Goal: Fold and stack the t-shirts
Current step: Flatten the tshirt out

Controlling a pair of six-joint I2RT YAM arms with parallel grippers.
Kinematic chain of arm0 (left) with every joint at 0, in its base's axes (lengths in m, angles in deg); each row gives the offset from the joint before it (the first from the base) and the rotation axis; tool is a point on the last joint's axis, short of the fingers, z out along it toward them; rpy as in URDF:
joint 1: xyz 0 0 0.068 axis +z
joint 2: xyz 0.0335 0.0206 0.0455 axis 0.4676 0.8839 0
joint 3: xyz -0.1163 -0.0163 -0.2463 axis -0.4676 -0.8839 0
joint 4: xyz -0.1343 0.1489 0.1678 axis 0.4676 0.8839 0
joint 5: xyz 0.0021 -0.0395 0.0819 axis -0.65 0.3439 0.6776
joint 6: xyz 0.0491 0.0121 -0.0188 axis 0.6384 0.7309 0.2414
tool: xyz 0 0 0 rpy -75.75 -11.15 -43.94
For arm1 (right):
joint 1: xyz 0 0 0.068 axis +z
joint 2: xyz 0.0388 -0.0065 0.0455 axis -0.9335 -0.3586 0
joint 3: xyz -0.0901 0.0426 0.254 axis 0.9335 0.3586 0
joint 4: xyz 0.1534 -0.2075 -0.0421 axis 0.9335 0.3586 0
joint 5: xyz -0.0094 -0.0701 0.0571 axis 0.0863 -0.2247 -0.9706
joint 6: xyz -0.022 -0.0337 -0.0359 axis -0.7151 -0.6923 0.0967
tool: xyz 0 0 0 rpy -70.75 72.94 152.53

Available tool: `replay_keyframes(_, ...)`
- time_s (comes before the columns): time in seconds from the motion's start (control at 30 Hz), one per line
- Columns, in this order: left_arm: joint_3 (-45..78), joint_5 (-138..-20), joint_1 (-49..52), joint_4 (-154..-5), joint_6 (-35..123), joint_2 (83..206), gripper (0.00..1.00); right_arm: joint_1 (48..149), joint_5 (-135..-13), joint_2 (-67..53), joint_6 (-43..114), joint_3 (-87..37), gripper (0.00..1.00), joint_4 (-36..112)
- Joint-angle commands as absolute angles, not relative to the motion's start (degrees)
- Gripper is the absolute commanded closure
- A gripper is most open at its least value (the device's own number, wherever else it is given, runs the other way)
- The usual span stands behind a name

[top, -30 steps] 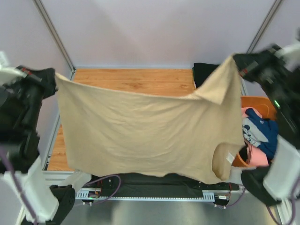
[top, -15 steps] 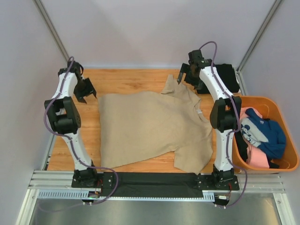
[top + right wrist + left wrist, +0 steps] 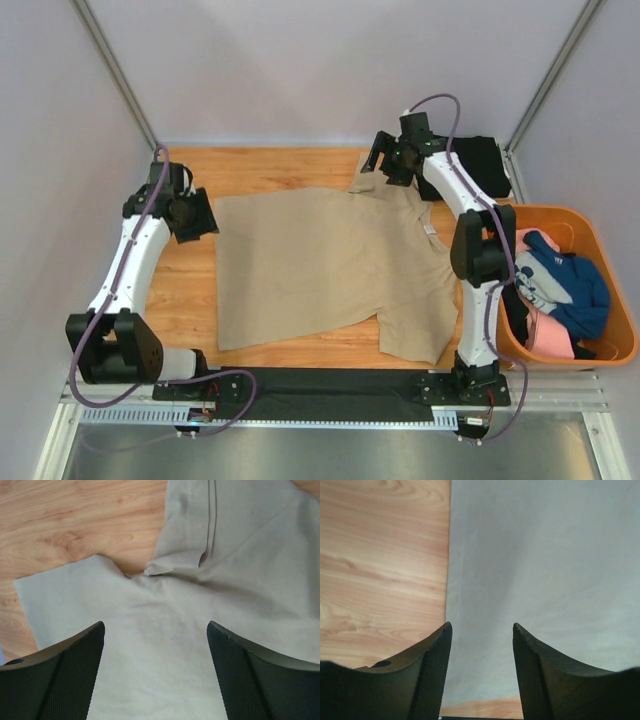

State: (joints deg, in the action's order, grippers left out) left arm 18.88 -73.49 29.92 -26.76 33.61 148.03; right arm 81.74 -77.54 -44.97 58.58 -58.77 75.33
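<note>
Under the left gripper [image 3: 481, 626], tan shirt [image 3: 545, 555] lying flat on the table [image 3: 380, 555]. Fingers parted, gripping nothing, hovering over the cloth. Straight shirt edge running ahead from the left fingertip; bare wood left of it, cloth ahead of and right of both fingers. Under the right gripper [image 3: 155, 625], same shirt; fingers spread wide, likewise gripping nothing. Ahead of its left finger, a sleeve spread on the wood; ahead between the fingers, a small folded-over flap beside a seam. From above: shirt spread between the two grippers, left one at its left edge, right one at its far edge. Just right of the right fingers, black shirt [image 3: 485, 165] at the far corner. Well right, tub [image 3: 590, 225] holding blue shirt [image 3: 560, 280] and pink shirt [image 3: 550, 340].
</note>
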Motion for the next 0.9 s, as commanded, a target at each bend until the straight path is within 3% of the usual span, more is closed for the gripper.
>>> replay_keyframes(0.0,11.2,-74.0,29.1,-29.6,33.6,142.7,0.41,82.1,-81.4,-53.0,58.9,-66.2,0.17,74.4)
replay_keyframes(0.13,1.8,-75.2,28.4,-33.3,34.4,135.2,0.42,82.2,-81.3,-61.0,59.8,-74.1,0.27,74.7)
replay_keyframes(0.33,-0.5,-77.2,28.1,-34.0,34.6,133.4,0.44,82.3,-79.2,-68.2,60.8,-80.8,0.31,75.0)
replay_keyframes(0.6,-0.3,-78.3,26.3,-34.4,34.3,133.3,0.45,82.7,-78.0,-70.3,61.3,-79.2,0.33,74.5)
replay_keyframes(0.7,-0.7,-79.7,26.3,-34.7,33.8,133.5,0.45,83.0,-78.2,-69.6,61.3,-77.4,0.37,73.3)
replay_keyframes(0.87,-1.0,-80.2,26.3,-35.2,33.5,133.1,0.47,84.1,-79.1,-69.3,60.8,-77.9,0.55,72.1)
